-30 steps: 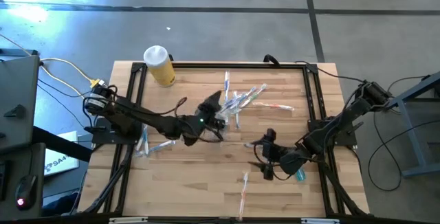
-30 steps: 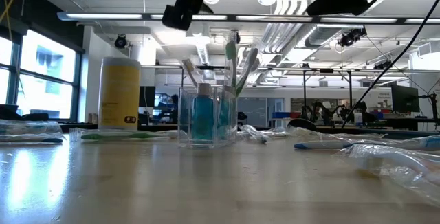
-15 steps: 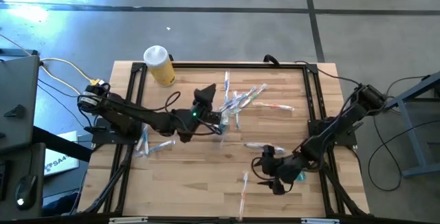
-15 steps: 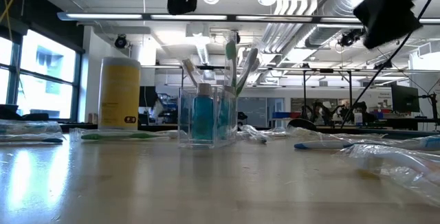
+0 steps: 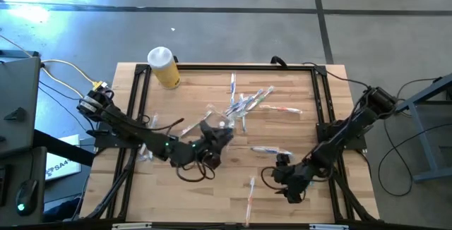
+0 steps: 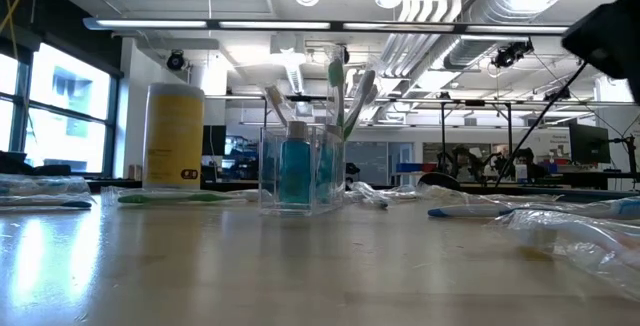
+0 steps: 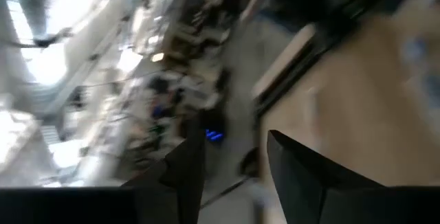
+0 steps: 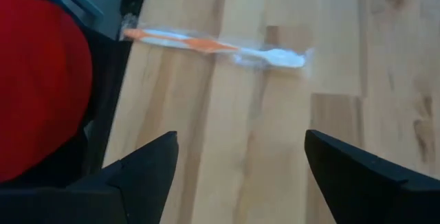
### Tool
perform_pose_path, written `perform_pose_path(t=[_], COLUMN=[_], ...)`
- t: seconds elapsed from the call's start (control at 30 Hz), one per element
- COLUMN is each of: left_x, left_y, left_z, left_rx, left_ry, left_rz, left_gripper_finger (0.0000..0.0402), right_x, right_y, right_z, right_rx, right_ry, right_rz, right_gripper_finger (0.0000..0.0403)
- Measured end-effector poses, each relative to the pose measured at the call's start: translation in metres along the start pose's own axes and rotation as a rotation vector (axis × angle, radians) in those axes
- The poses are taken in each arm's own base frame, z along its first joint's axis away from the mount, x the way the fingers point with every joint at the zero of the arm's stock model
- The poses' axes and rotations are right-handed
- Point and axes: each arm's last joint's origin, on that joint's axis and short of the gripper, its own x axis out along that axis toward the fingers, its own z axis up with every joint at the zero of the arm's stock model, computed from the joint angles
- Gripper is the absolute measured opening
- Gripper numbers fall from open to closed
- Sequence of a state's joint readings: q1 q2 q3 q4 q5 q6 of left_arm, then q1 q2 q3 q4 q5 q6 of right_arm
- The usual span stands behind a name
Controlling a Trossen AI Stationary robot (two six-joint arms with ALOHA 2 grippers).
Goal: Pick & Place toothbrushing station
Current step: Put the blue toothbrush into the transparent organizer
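Low view: wooden table, lab behind.

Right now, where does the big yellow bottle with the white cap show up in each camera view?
High view: yellow bottle lies at the table's far left corner.
Low view: it stands left of centre, left of the clear cup.
Left wrist view: not in it.
Right wrist view: not in it.
Shared landmark: the clear cup with its brushes, seen in both the high and low views.
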State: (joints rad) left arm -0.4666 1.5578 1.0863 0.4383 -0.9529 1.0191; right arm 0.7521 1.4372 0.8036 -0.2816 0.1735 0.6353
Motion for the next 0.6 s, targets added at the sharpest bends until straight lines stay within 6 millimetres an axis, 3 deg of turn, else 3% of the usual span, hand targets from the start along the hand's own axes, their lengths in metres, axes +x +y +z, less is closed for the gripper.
perform_pose_path(t=[0.3, 0.4, 0.6], left_x=[0.031, 0.046, 0.086], left_y=[-0.018, -0.033, -0.068], left_z=[-0.014, -0.013, 0.009], left_rx=[-0.386, -0.39, -0.283], left_ry=[-0.128, -0.102, -0.076], left_rz=[-0.268, -0.296, -0.424], left_gripper_finger=[0.0147, 0.0147, 0.0147], right_x=[-0.008, -0.012, -0.021], right_y=[0.029, 0.037, 0.057], right_z=[-0.023, -0.032, -0.053], right_rx=[0.035, 0.054, 0.095], right_ry=[-0.018, -0.03, -0.078], right_rz=[0.016, 0.014, 0.011], right_gripper_finger=[0.0282, 0.0276, 0.0272])
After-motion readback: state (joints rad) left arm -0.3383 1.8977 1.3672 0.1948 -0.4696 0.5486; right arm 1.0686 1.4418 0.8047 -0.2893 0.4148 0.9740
